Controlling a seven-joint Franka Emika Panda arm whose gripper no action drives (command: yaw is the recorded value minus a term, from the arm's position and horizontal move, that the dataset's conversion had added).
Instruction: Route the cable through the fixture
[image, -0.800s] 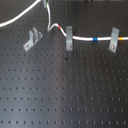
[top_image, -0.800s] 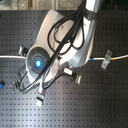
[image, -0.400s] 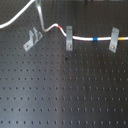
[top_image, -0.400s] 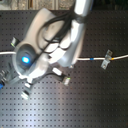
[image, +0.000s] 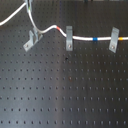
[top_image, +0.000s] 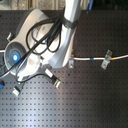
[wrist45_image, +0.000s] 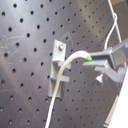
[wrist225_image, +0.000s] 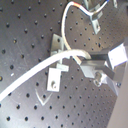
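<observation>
Surface: black perforated breadboard (image: 65, 95) filling both exterior views, holes in a regular grid
Arm: white Panda body (top_image: 37, 47) with black hoses looped over it, covering the second exterior view's left half
Cable (image: 80, 36): thin, white; runs from the first exterior view's upper left, dips beside the fixture, then passes a red band, a blue band and a yellow band through two strip clips (image: 69, 38)
Fixture (image: 31, 40): small grey bracket, askew, prongs upright; in the first exterior view the cable lies just beside it, not in the slot
Gripper (wrist45_image: 92, 59): clamped on the cable partway along, just above the fixture (wrist45_image: 57, 67) in both wrist views
</observation>
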